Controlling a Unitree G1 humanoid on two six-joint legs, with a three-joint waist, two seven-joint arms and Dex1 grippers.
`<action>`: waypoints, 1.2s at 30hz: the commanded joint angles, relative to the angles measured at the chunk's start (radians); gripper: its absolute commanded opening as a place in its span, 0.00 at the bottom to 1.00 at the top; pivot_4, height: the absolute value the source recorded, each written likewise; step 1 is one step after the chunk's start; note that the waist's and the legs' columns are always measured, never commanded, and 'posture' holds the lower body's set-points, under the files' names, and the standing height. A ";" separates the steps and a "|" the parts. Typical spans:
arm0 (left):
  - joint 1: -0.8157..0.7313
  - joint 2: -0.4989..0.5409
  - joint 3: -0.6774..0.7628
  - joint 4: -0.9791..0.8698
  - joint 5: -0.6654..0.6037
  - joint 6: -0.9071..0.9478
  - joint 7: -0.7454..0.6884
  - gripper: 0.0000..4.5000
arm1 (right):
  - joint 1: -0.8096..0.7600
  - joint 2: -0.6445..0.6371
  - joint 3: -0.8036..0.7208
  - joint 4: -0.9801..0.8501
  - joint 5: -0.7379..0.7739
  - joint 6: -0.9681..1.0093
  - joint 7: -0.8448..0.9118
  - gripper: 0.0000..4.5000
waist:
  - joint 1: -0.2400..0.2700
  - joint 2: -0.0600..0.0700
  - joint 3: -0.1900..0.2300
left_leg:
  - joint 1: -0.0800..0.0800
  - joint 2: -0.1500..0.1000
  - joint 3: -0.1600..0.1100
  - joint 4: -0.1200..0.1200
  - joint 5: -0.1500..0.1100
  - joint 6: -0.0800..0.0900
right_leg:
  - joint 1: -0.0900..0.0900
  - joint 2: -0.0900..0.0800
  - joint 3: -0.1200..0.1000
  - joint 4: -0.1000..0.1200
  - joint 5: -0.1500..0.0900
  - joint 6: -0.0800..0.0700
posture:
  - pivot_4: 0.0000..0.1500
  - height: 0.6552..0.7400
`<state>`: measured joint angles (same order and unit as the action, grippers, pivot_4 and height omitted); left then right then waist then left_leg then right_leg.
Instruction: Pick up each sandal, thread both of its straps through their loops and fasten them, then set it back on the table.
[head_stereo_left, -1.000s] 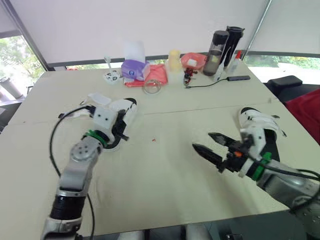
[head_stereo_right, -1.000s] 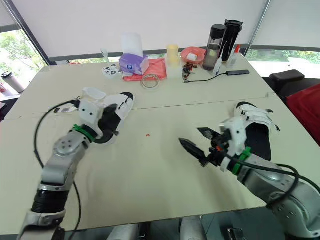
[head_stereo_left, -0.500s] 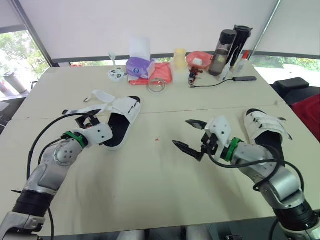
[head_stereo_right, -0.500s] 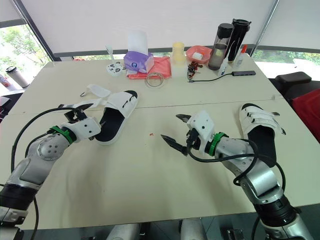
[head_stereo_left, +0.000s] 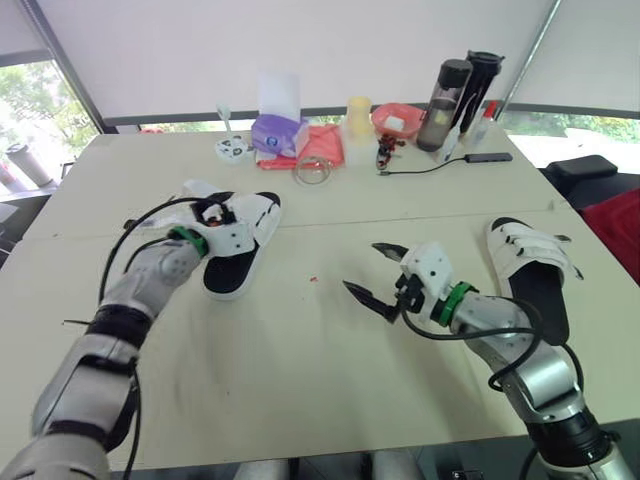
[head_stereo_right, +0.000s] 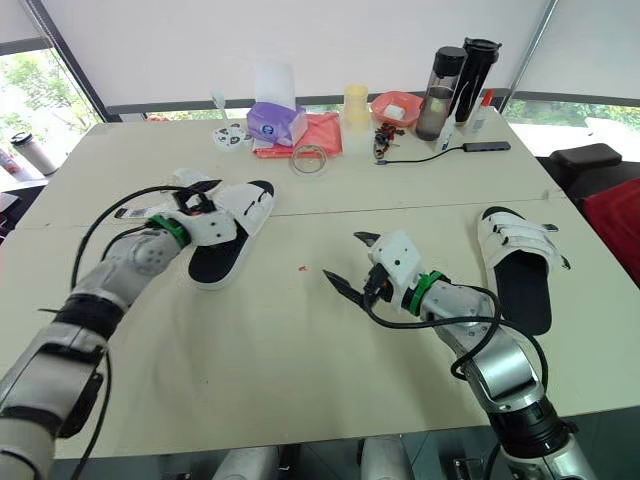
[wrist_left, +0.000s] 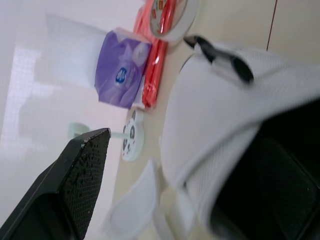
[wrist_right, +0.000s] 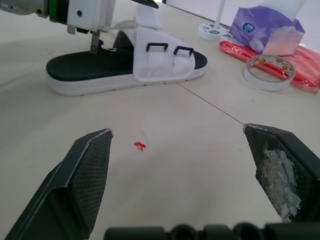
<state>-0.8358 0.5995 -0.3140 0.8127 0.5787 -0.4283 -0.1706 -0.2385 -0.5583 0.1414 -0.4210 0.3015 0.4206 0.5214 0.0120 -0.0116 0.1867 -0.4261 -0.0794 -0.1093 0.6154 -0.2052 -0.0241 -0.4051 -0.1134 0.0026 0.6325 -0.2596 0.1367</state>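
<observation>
Left wrist view: beyond the sandal (wrist_left: 235, 115), purple tissue pack (wrist_left: 111, 57), label (wrist_left: 120, 76) unreadable.

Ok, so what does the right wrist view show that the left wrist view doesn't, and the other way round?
Right wrist view, not the left wrist: the right gripper with its fingers spread wide, the red speck on the table, and the white sandal side-on, sole included. Left wrist view, more clearly than the right wrist: the panda face on a small disc. Both: the sandal's strap with its two black loops, the purple tissue pack, the red packet and the tape roll.
</observation>
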 joint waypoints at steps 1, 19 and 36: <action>-0.094 -0.036 -0.033 0.137 0.035 -0.027 0.067 0.99 | -0.009 0.015 -0.032 -0.021 -0.017 -0.018 -0.010 1.00 | -0.002 0.000 0.000 | 0.000 0.000 0.000 0.000 0.000 0.000 | 0.000 0.000 0.000 0.000 0.000 0.000 | 1.00 1.00; -0.181 -0.027 -0.127 0.257 0.107 -0.166 0.193 0.01 | 0.028 0.029 -0.104 -0.013 -0.066 -0.033 -0.044 1.00 | -0.002 0.001 -0.001 | 0.006 -0.001 -0.002 0.003 0.002 -0.002 | 0.007 0.000 -0.003 0.004 0.000 0.000 | 1.00 1.00; -0.290 0.192 -0.546 -0.289 0.829 -0.814 0.905 0.01 | 0.057 0.022 -0.300 0.134 -0.111 -0.188 -0.089 1.00 | -0.003 -0.001 0.000 | 0.001 -0.002 0.000 0.002 0.002 -0.003 | 0.001 0.000 -0.002 0.005 0.000 0.000 | 1.00 1.00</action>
<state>-1.1120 0.7892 -0.8634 0.5850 1.3892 -1.2365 0.6555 -0.1771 -0.5378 -0.1327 -0.2679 0.1871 0.2548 0.4381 0.0090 -0.0129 0.1871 -0.4252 -0.0812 -0.1089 0.6172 -0.2026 -0.0275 -0.4043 -0.1138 0.0003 0.6391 -0.2595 0.1370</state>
